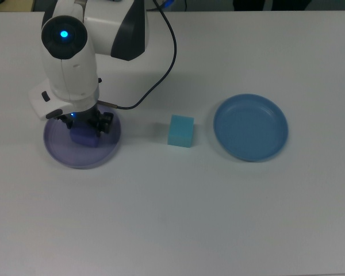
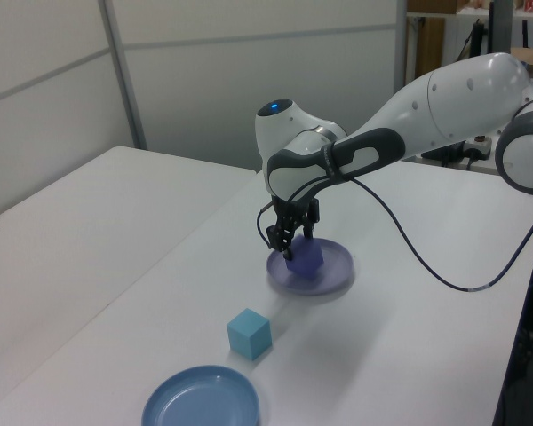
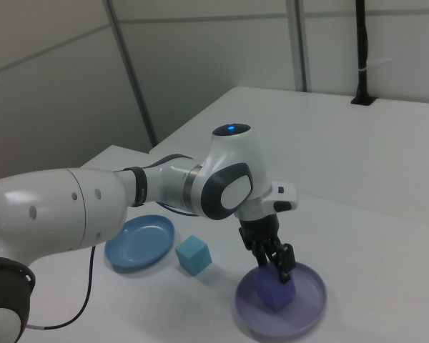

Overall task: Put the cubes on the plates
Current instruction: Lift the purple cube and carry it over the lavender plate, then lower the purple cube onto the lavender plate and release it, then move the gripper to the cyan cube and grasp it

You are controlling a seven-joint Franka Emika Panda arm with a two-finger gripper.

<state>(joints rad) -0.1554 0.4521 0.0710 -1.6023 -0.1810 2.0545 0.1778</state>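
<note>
A matt finish is shown by both cubes (image 1: 180,131) (image 3: 279,294) and the smooth white table (image 1: 178,213), while a glossy plastic shell is seen on the arm (image 2: 444,98).
</note>
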